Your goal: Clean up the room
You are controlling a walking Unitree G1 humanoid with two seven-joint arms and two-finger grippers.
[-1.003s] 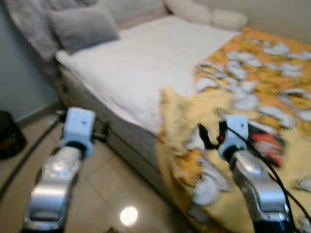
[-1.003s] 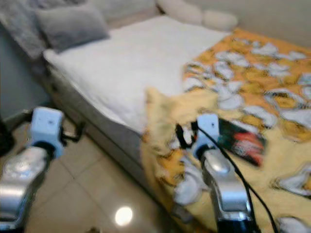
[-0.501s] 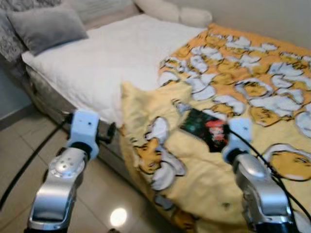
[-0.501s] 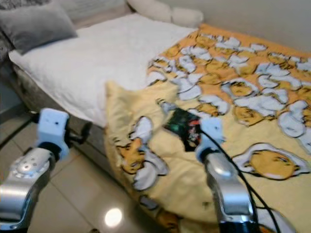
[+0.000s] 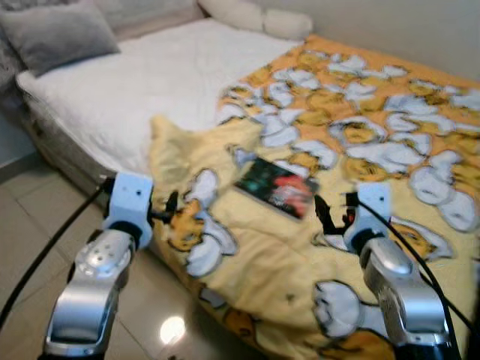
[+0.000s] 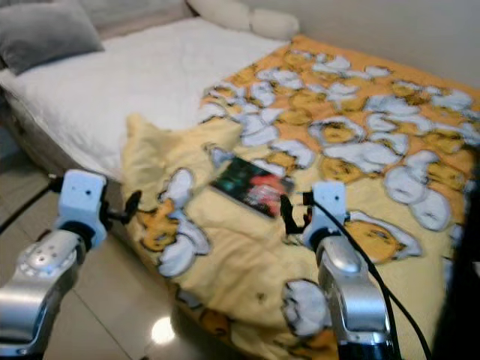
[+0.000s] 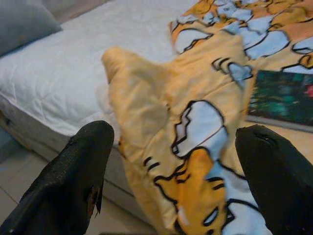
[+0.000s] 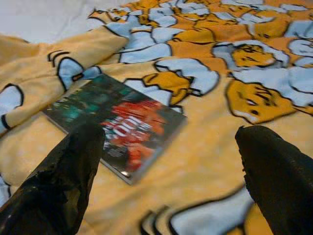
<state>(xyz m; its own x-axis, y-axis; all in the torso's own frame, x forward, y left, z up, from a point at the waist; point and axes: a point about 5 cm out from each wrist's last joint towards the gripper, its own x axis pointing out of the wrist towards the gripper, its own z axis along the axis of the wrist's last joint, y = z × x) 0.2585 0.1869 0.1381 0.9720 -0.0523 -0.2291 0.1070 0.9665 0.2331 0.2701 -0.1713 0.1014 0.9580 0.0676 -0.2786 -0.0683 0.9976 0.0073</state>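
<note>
On the bed: white quilted mattress (image 5: 150, 82), rumpled yellow cartoon-print blanket (image 5: 360, 135), dark flat book (image 5: 276, 187), grey pillow (image 5: 56, 34). Glossy beige tiled floor (image 5: 22, 232) alongside. Left gripper (image 5: 171, 204) and right gripper (image 5: 334, 214) both spread wide, empty.

Even, soft indoor light. Glare spot on floor tile (image 5: 172, 328). Eye views slightly blurred; wrist views soft.

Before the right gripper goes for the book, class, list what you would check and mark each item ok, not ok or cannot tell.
1. Book lies flat on the blanket: ok.
2. Nothing lies on the book: ok.
3. Right gripper open: ok.
4. Right gripper points at the book: ok.
5. Left gripper open, off the book, near the blanket's folded corner: ok.
6. Book within reach: cannot tell.
</note>
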